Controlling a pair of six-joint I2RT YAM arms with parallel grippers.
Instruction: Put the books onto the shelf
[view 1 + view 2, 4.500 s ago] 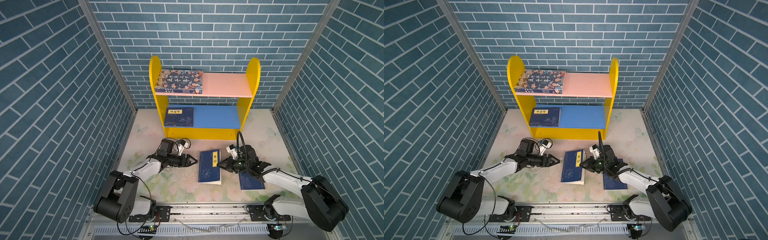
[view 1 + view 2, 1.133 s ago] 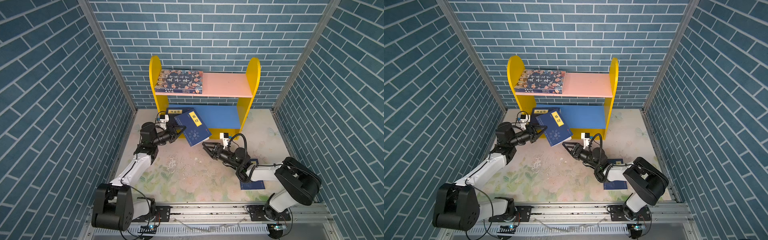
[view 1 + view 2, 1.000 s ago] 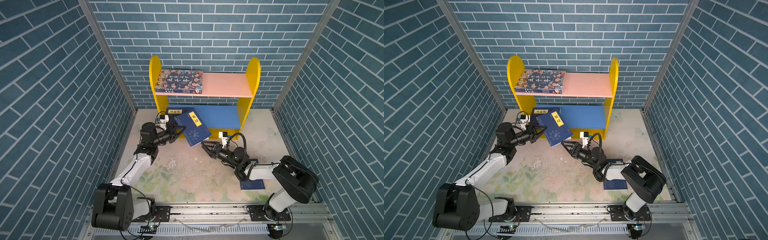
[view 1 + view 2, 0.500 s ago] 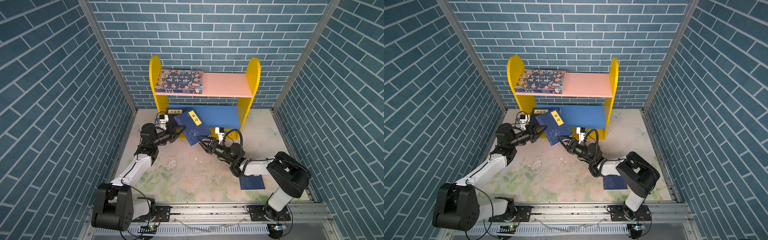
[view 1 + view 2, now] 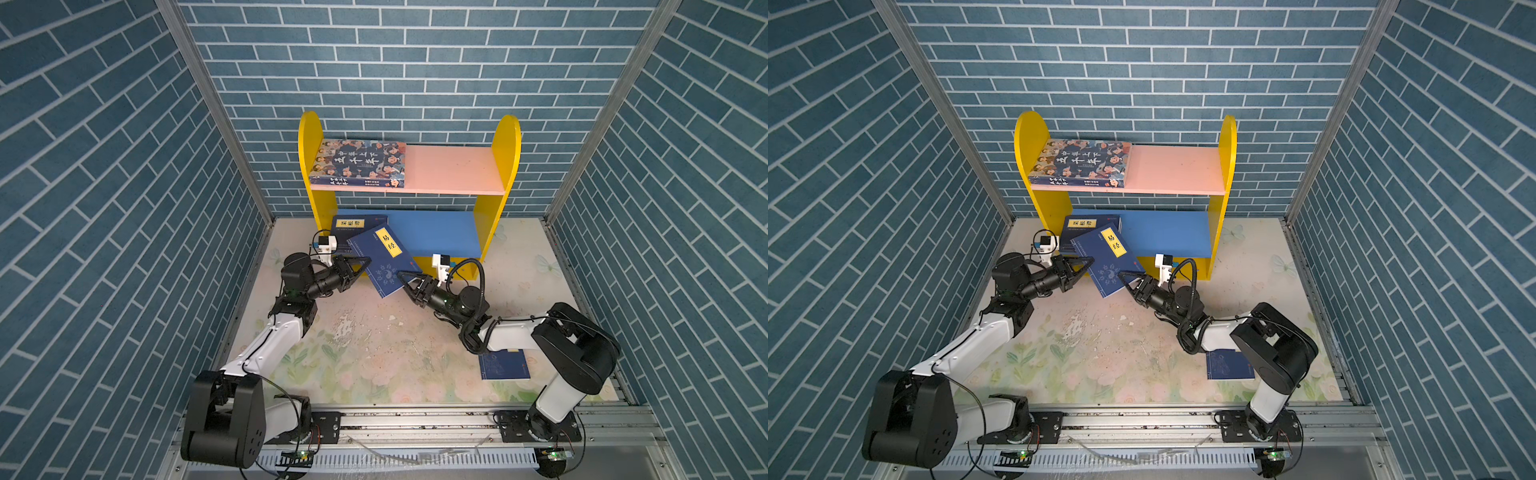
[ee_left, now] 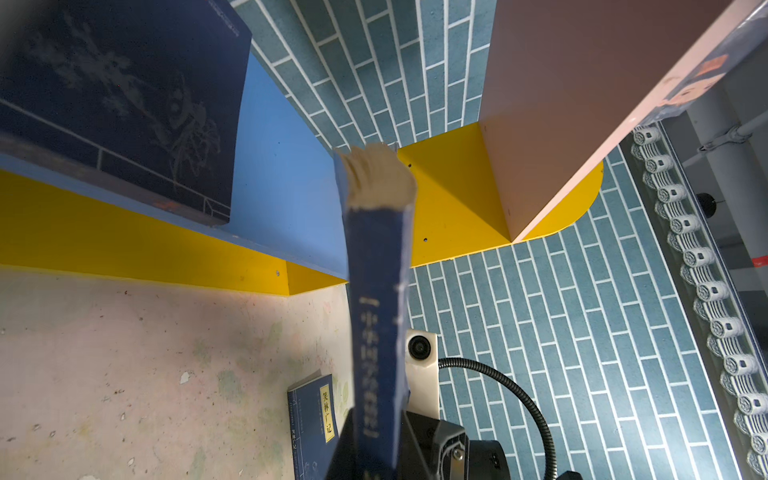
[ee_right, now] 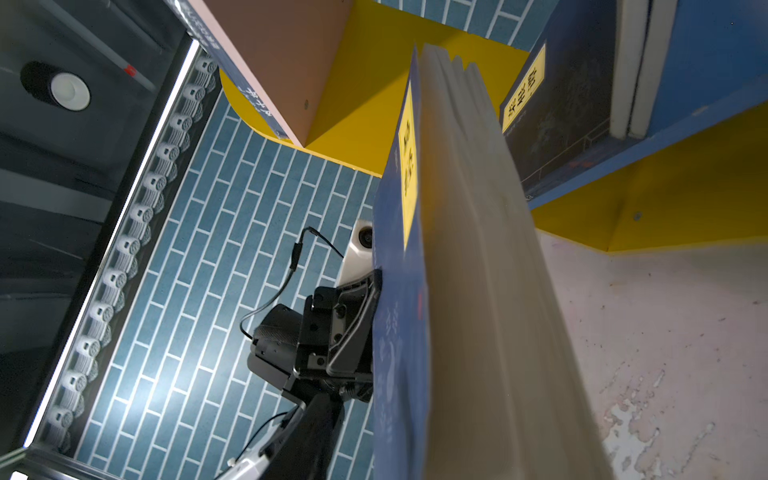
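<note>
**Navy book held tilted at the lower board**

The held book (image 5: 384, 259) is a thin navy paperback. It has a yellow title label near the top of its cover, a pale pattern lower down, cream pages and white characters along the spine (image 6: 378, 332). It hangs tilted above the floor (image 5: 374, 345), with its upper end at the front of the blue board (image 5: 440, 232). In both top views it covers part of a second navy book (image 5: 359, 222) lying flat at that board's left end.

The left gripper (image 5: 363, 270) is clamped on its left edge. The right gripper (image 5: 405, 280) has its jaws astride the lower right corner; I cannot tell whether they press the book.

On the shelf (image 5: 505, 166), the faces book (image 5: 359, 162) lies flat at the left of the pink board (image 5: 453, 168). A third navy book (image 5: 503, 365) lies on the floor, partly under the right arm.
</note>
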